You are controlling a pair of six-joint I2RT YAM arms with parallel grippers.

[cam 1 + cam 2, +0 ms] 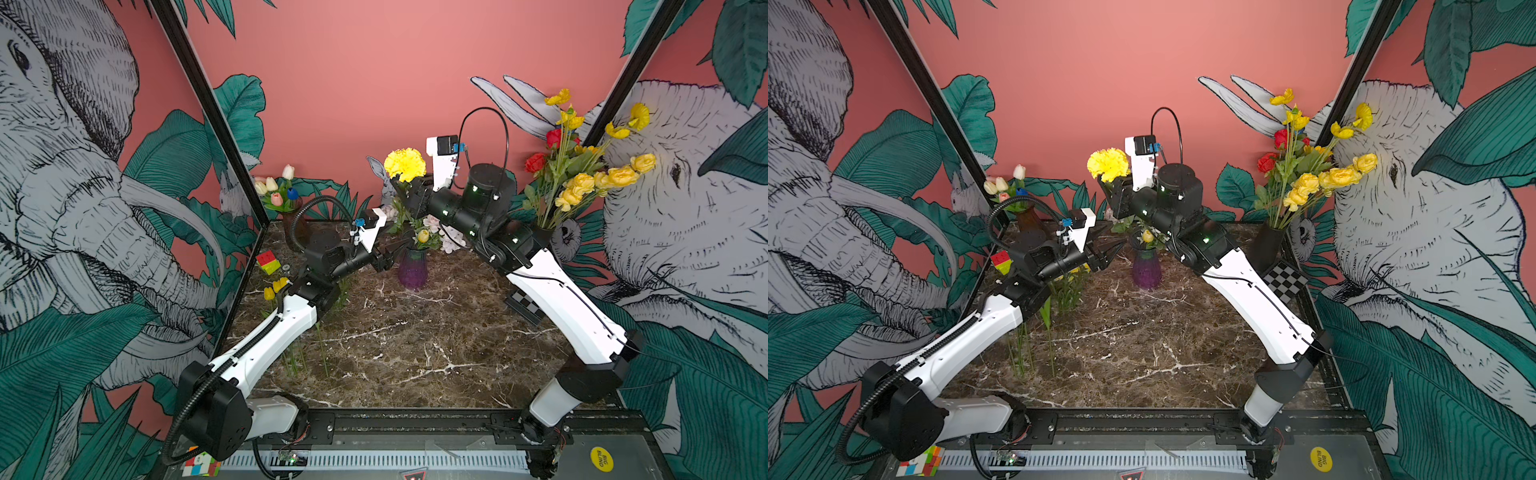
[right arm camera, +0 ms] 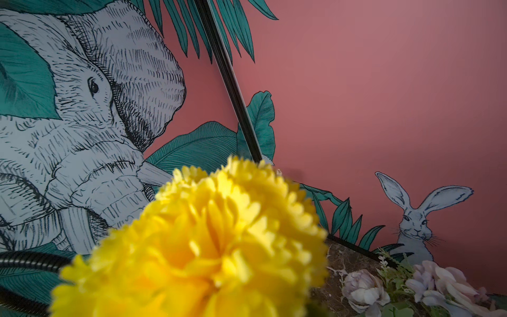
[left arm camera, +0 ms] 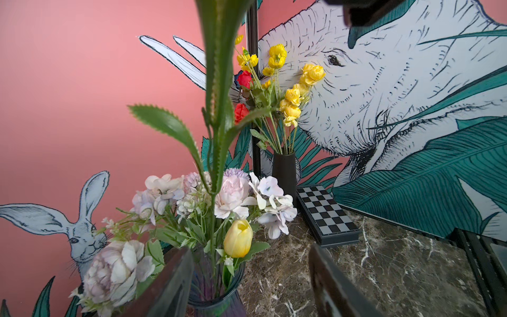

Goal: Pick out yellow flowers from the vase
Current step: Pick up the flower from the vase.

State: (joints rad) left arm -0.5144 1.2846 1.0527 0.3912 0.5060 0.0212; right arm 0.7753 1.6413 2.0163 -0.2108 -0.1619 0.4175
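A frilly yellow carnation [image 1: 404, 164] is raised above the far middle of the desk [image 1: 415, 353]. Its head sits just past the right gripper [image 1: 1111, 187], whose fingers are clamped on the stem right under the bloom. In the left wrist view its stem [image 3: 216, 109], with toothed leaves, runs down into the mouth of the purple vase [image 3: 216, 302].

That vase stands on the desk below. One yellow tulip [image 1: 423, 235] leans at its rim among lilac-white clusters [image 3: 233, 192]. The left gripper [image 1: 1115, 253] is higher than the vase's mouth, fingers spread apart and holding nothing.

More yellow tulips [image 1: 274, 289] lie flat near the desk's left edge, their green stems running toward the front edge, partly under the left arm.

In the far right corner a black vase [image 1: 1268, 245] holds yellow blooms [image 1: 598, 178] and red roses [image 1: 536, 162]. A checkerboard [image 1: 1285, 278] lies just beside it along the right edge. In the far left corner a brown vase [image 1: 297, 232] carries white, pink and blue tulips [image 1: 276, 189]. A coloured cube [image 1: 268, 261] sits near it.

The desk is brown marble with white veins. The back wall [image 1: 374, 83] is pink with painted rabbits and green leaves. The side walls show large animals, and black posts stand at the corners.
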